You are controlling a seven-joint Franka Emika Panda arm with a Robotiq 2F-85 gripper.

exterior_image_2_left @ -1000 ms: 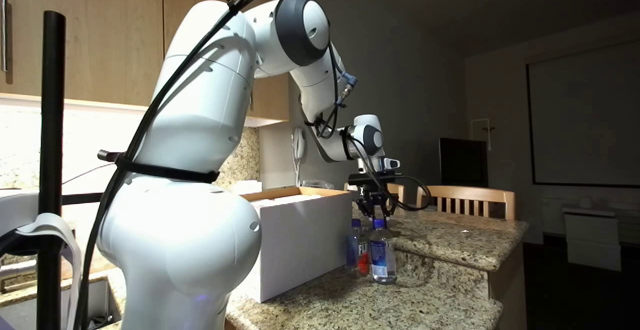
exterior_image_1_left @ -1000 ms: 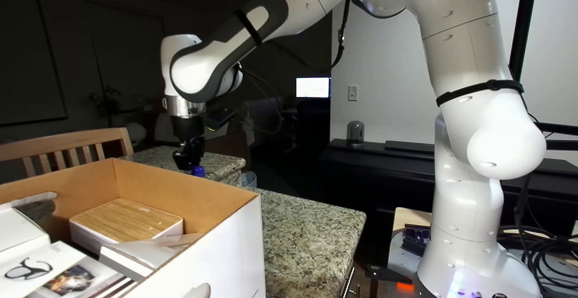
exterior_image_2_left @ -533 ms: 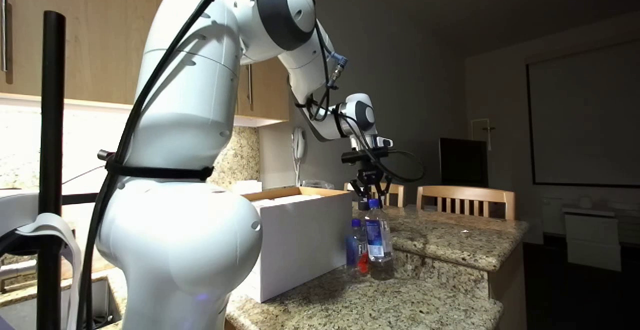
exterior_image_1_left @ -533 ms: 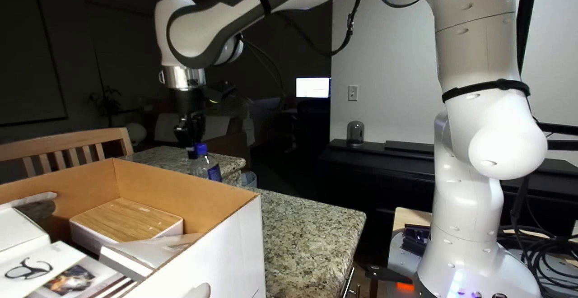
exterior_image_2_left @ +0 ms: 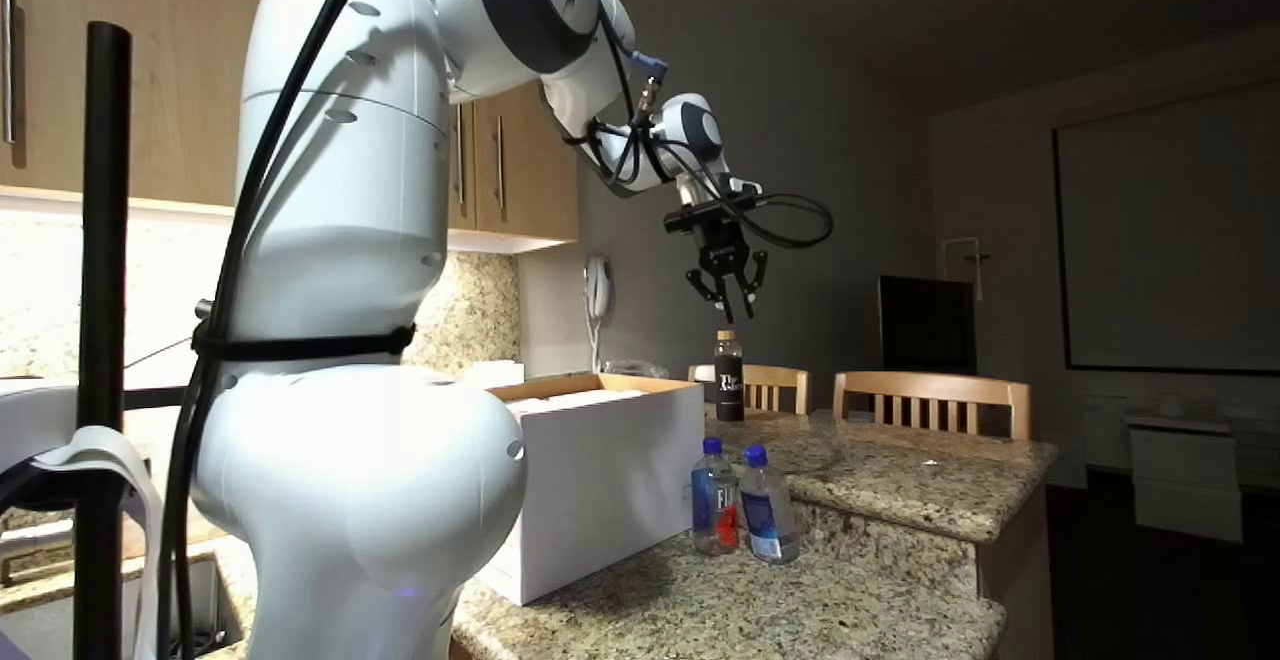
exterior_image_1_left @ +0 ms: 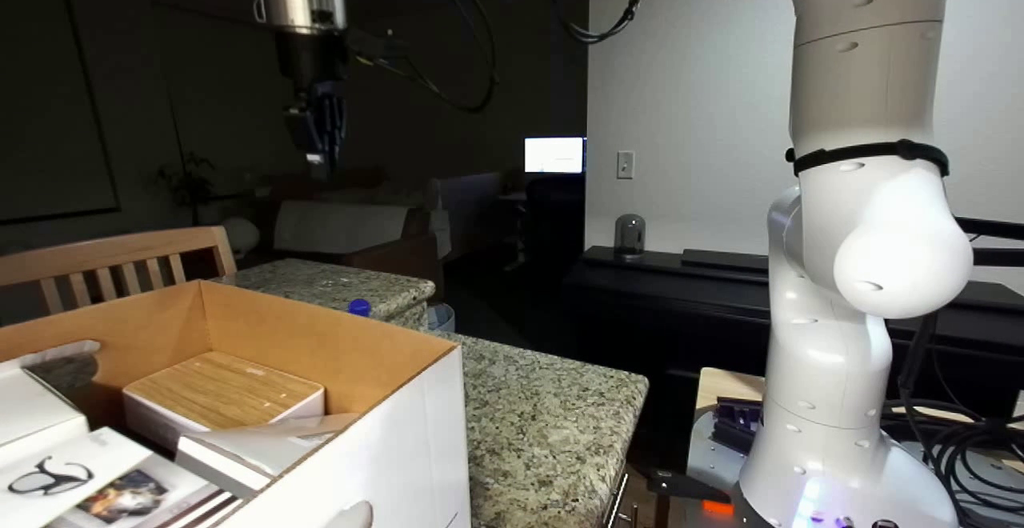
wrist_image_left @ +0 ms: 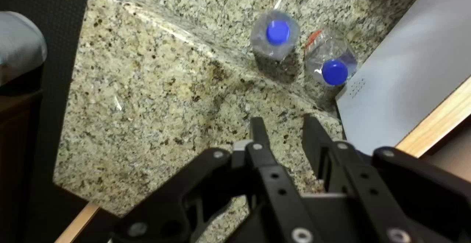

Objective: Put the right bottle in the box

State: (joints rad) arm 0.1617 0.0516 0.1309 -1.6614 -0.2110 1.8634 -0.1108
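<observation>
The far side of the room is dim, with a lit monitor (exterior_image_1_left: 554,154) and slatted wooden chairs (exterior_image_2_left: 930,383) showing. The work surface is a speckled granite countertop (exterior_image_2_left: 800,610) with a raised level (exterior_image_2_left: 900,485) at its far side. On the lower part I record the cardboard box (exterior_image_2_left: 610,490), white outside, brown at the edges and inside. Within it lie, among other goods, a wood-grain-topped package (exterior_image_1_left: 224,388) and a printed card (exterior_image_1_left: 96,464).

Position of the task item: the clear bottle (exterior_image_2_left: 714,515), blue-capped, with a blue label, is outside the box, tilted, near its white wall. Near it, to the left in an exterior view and to the right in the wrist view, a second blue-capped bottle (exterior_image_2_left: 770,515), with a reddish patch, is upright. On the raised level a dark bottle (exterior_image_2_left: 729,390) with white lettering and a tan stopper stands upright.

I find my gripper (wrist_image_left: 282,120) well above the tilted bottle. Its jaws are released: the fingers (wrist_image_left: 258,130) stand parted, and in the wrist view granite shows through the gap.
</observation>
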